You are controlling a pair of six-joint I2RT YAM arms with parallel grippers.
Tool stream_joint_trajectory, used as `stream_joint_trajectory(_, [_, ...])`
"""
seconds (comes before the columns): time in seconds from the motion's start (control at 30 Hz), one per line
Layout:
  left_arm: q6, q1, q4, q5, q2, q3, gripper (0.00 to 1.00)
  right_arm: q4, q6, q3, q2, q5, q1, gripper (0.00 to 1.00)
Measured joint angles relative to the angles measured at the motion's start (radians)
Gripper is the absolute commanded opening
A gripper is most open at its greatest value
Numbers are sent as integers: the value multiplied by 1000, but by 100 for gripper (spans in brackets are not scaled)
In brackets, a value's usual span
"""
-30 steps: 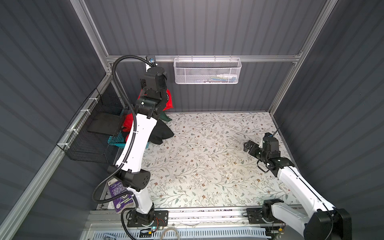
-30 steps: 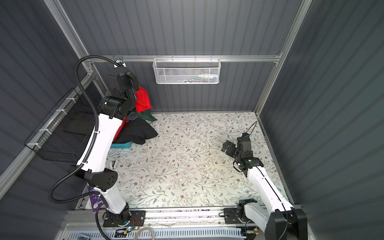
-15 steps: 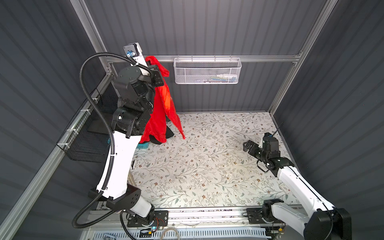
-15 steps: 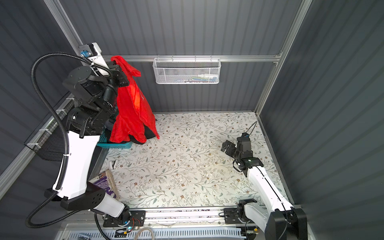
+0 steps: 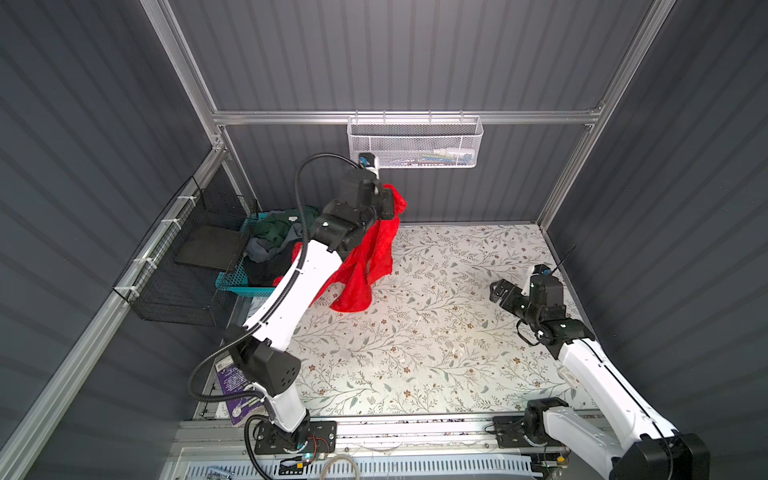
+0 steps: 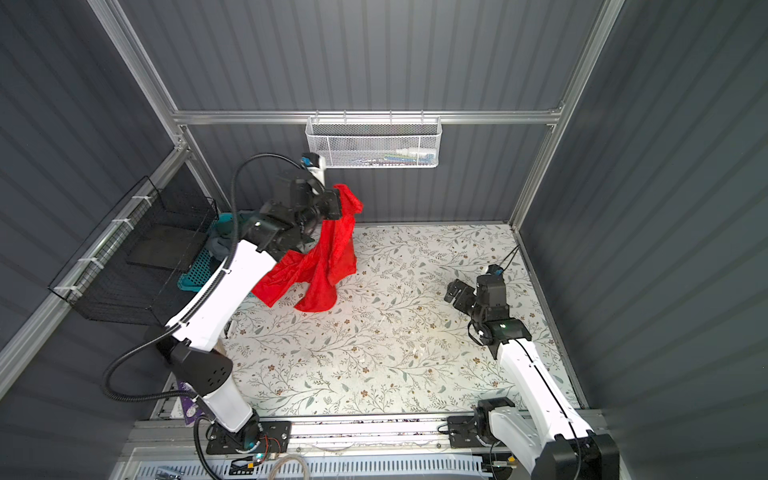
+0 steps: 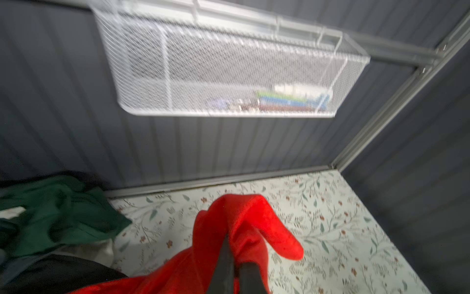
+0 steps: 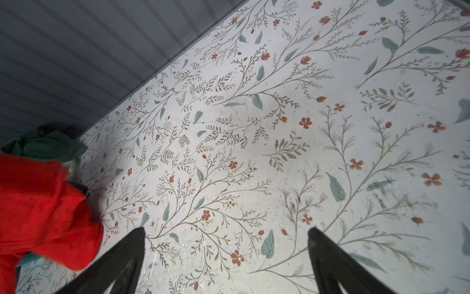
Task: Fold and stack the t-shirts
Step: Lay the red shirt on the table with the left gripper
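Note:
A bright red t-shirt [image 5: 365,266] [image 6: 328,257] hangs from my left gripper [image 5: 392,203] [image 6: 343,203] above the table's back left, and its lower end rests bunched on the table. In the left wrist view the left gripper [image 7: 235,254] is shut on a fold of the red cloth [image 7: 244,219]. Dark green [image 5: 278,226], grey [image 5: 266,249] and black [image 5: 270,270] t-shirts lie heaped in the teal basket [image 5: 232,282]. My right gripper [image 5: 498,291] [image 6: 453,293] [image 8: 226,231] hovers open over the table's right side, with nothing between its fingers.
A white mesh basket [image 5: 415,143] hangs on the back wall just above the left gripper. A black wire basket [image 5: 183,270] is fixed to the left wall. A purple booklet [image 5: 232,382] lies at the front left. The floral table [image 5: 415,332] stretches between the arms.
The left arm lifted the red t-shirt out of the basket, swung right and came down, so the shirt's lower end now rests on the table. The right arm stayed still.

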Motion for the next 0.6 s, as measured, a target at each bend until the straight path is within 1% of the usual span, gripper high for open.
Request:
stream_joint_trajectory(0.17, [-19,-118,-10,19,130,19,0,-5,4,-12,-15,5,0,99])
stream_joint_trajectory(0.27, [-19,-191,-34,35,225,99,0,-13,9,-25,-20,6,0,99])
stream_joint_trajectory(0.37, [-22,-240,-53,60,296,173,0,-31,14,-33,-34,14,0,99])
stream_joint_trajectory(0.4, [-24,-250,-57,66,304,180,3,-35,15,-36,-43,21,0,99])
stream_joint_trajectory(0.43, [-24,-256,-61,69,305,180,26,-41,15,-37,-53,26,-1,99])
stream_joint_trajectory(0.47, [-19,-257,-66,71,305,180,60,-47,15,-39,-68,31,-1,99])
stream_joint_trajectory(0.5, [-19,-256,-66,71,304,181,76,-50,15,-42,-84,35,-1,99])
stream_joint_trajectory(0.53, [-18,-253,-68,70,304,185,83,-51,15,-45,-98,38,-1,99])
stream_joint_trajectory(0.57, [-14,-249,-68,66,304,187,93,-50,15,-48,-111,40,-2,99])
stream_joint_trajectory(0.6, [-10,-246,-71,57,303,188,100,-51,14,-51,-122,40,-2,99])
